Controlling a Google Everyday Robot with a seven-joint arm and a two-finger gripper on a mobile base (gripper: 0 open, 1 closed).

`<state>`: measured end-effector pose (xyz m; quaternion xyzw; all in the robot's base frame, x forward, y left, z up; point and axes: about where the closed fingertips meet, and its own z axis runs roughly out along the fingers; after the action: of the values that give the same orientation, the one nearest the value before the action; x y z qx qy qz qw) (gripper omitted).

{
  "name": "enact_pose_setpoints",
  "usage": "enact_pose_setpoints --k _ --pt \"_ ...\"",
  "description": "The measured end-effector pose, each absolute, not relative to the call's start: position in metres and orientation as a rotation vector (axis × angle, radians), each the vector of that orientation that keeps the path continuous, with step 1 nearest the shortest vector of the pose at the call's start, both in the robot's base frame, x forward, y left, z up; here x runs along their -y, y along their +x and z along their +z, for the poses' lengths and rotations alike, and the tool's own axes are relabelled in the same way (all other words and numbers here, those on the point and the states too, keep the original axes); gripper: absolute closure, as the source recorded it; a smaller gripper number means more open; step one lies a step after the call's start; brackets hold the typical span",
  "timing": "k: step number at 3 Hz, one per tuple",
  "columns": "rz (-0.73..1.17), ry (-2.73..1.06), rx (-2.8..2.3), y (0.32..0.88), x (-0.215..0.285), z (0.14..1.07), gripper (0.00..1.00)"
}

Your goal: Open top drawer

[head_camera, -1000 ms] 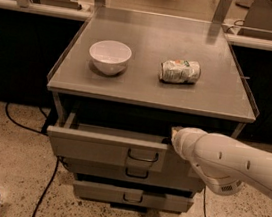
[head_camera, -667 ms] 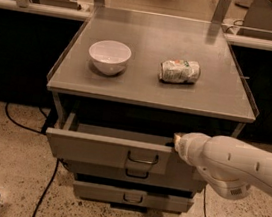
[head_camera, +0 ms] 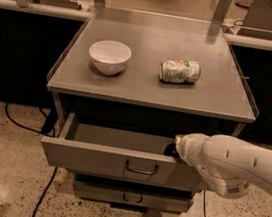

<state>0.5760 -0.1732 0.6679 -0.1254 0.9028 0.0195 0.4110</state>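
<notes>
Where the white arm (head_camera: 239, 165) ends, right of the frame's centre, the gripper (head_camera: 170, 149) shows only as a small dark tip at the right end of the open tray. Whether it is spread or closed cannot be told, since the arm's rounded wrist covers most of it. It sits just behind the front panel of the top drawer (head_camera: 93, 157), low over the tray's right side. The drawer stands open in the lower middle of the frame, its shallow grey tray exposed under the counter's edge. Its dark loop handle (head_camera: 141, 168) lies at the middle of the panel, just left of and below the gripper. Beneath it, a narrower drawer front (head_camera: 104, 193) sits closed. Above, the grey metal counter top (head_camera: 151, 37) carries a white bowl (head_camera: 109, 56) on the left, upright. A crushed can (head_camera: 180, 71) lies on its side to the right of it, apart from it. Black cables (head_camera: 22, 125) trail over the speckled floor (head_camera: 5, 173) on both sides of the cabinet.
</notes>
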Motion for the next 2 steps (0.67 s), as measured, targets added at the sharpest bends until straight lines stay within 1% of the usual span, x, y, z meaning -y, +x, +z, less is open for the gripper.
enact_pose_setpoints --k 1,2 --pt "-0.034 -0.364 -2.312 0.566 0.187 0.655 1.00" --pt "-0.041 -0.379 -2.346 0.555 0.192 0.646 1.00"
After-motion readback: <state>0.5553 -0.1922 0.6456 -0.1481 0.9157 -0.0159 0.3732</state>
